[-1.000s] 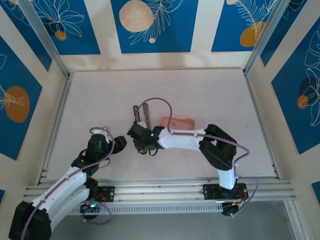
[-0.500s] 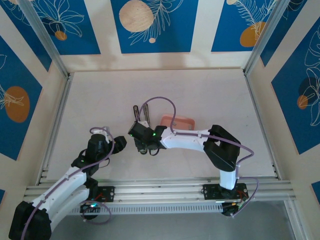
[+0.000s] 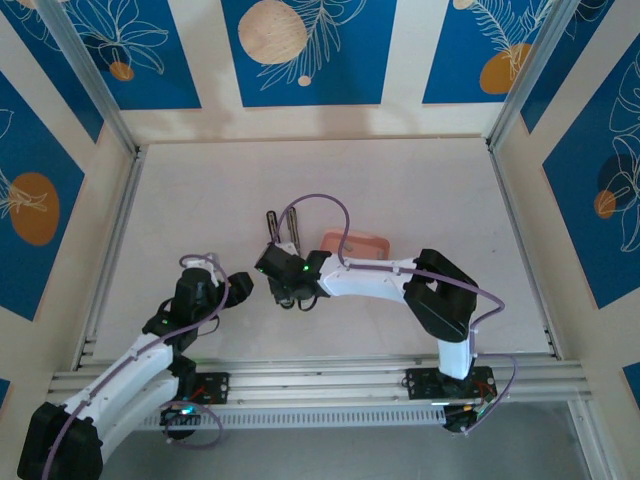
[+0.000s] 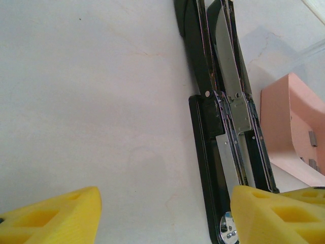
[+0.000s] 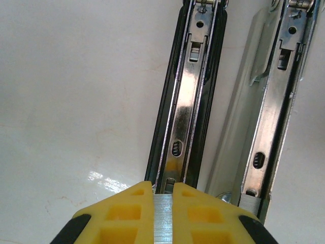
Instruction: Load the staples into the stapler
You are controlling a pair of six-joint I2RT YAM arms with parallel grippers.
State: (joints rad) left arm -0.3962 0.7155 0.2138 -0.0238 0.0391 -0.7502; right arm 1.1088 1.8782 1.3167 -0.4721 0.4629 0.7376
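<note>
1. Two staplers lie opened flat on the worktop (image 3: 400, 190), side by side.
2. The right pincer (image 5: 163, 195) is pinched shut on a strip of staples (image 5: 163, 223) at the near end of one stapler's metal channel.
3. The left pincer (image 4: 162, 223) stands open and empty, just left of the staplers' near ends.
4. A pink tray (image 4: 284, 122) sits just right of the staplers.

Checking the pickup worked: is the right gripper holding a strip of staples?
Yes: the right wrist view shows a ribbed grey strip of staples pinched in the right gripper.
</note>
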